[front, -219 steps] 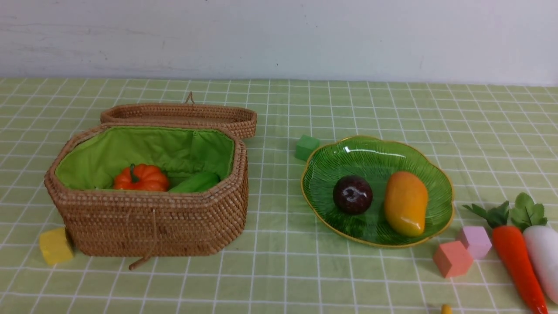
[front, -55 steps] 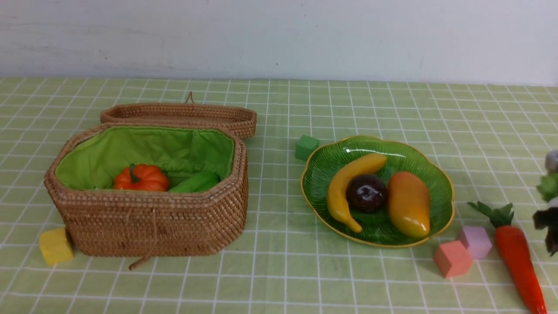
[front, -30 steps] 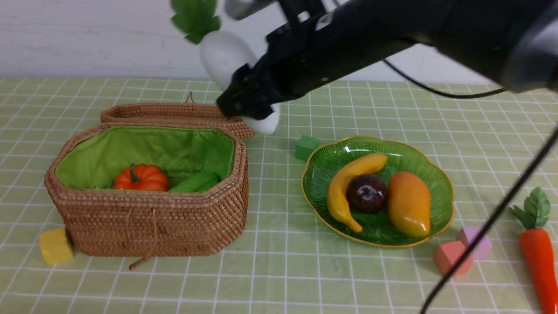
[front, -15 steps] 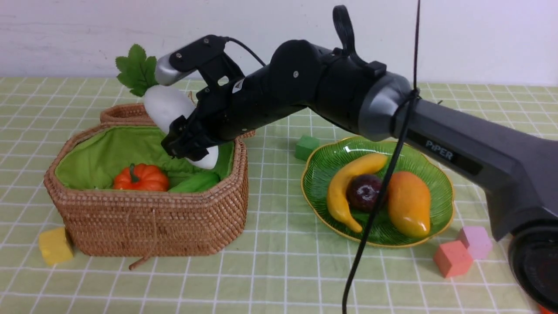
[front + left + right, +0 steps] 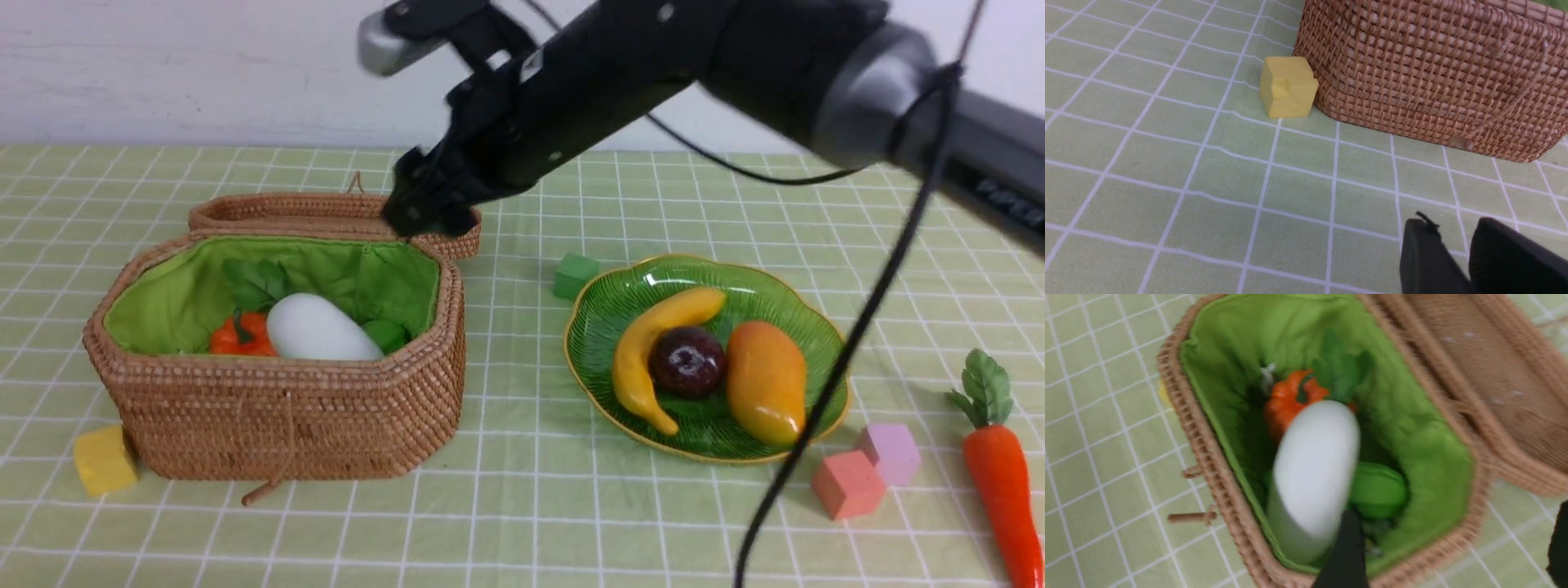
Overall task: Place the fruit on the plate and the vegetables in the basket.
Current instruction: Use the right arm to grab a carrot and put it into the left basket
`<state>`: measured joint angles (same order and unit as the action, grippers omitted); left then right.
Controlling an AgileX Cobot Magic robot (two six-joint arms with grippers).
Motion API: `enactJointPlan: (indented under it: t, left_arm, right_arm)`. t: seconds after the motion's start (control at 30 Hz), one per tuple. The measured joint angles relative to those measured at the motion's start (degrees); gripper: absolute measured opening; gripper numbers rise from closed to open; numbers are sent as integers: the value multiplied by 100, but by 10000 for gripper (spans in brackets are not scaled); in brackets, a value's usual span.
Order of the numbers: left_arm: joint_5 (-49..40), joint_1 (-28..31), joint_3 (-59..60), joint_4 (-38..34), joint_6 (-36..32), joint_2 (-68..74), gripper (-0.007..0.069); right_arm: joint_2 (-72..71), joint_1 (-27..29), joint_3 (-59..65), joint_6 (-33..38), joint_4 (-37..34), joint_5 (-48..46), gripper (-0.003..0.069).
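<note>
R arm reaches in from upper right, across the plate [image 5: 824, 343] toward the basket [image 5: 277, 425]. R gripper [image 5: 429, 208] hangs above the basket's back-right rim, in front of the lid [image 5: 326, 214], fingers spread wide, nothing betw. them; front view blurred. Wrist cam looks down into the basket.

L gripper [image 5: 1457, 261]: low over tablecloth nr basket's front wall; fingers nearly together w/ a narrow gap, nothing in it.

Radish [image 5: 318, 331]: white, smooth, lying tilted inside the basket on green lining, leaves [image 5: 257, 282] toward back. It covers part of the pumpkin [image 5: 237, 336] and cucumber [image 5: 385, 335].

Plate holds banana [image 5: 653, 347], plum [image 5: 687, 362], mango [image 5: 766, 382], close together.

Carrot [image 5: 1000, 482] lies on the cloth at far right, well apart from basket. Yellow cube [image 5: 1287, 86] just beside the basket's corner.
</note>
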<state>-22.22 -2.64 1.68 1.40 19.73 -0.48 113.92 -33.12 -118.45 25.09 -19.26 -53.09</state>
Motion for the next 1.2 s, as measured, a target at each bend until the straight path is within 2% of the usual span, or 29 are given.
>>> enactJointPlan:
  t: [0.13,0.17,0.27,0.3,0.4,0.5,0.7,0.8,0.97,1.07,1.17,1.2]
  left_arm:
    - [0,0,0,0,0,0,178]
    - [0,0,0,0,0,0,179]
    - [0,0,0,0,0,0,183]
    - [0,0,0,0,0,0,183]
    - [0,0,0,0,0,0,185]
    - [0,0,0,0,0,0,188]
    - [0,0,0,0,0,0,195]
    - [0,0,0,0,0,0,195]
    - [0,0,0,0,0,0,199]
    - [0,0,0,0,0,0,200]
    - [0,0,0,0,0,0,204]
    - [0,0,0,0,0,0,205]
  right_arm:
    - [-571,542,100,-1123,815,-748,528]
    - [-685,644,191,-1227,956,-850,521]
    - [-1493,1316,1203,-2016,1659,-1016,495]
    - [-1539,1354,1274,-2057,1687,-1011,495]
    - [-2106,1915,2289,-2699,1926,-967,491]
    - [-2476,2682,3589,-3323,1986,-959,491]
    - [-2420,3686,5232,-3575,1784,-417,489]
    - [-2240,4182,5985,-3570,1241,429,488]
    - [-1818,4343,6413,-3343,1064,1566,488]
    - [-1559,4343,6419,-3277,1112,1917,483]
    - [-1335,4343,6419,-3242,1193,2064,449]
    - [-1330,4348,6411,-3165,1207,2077,401]
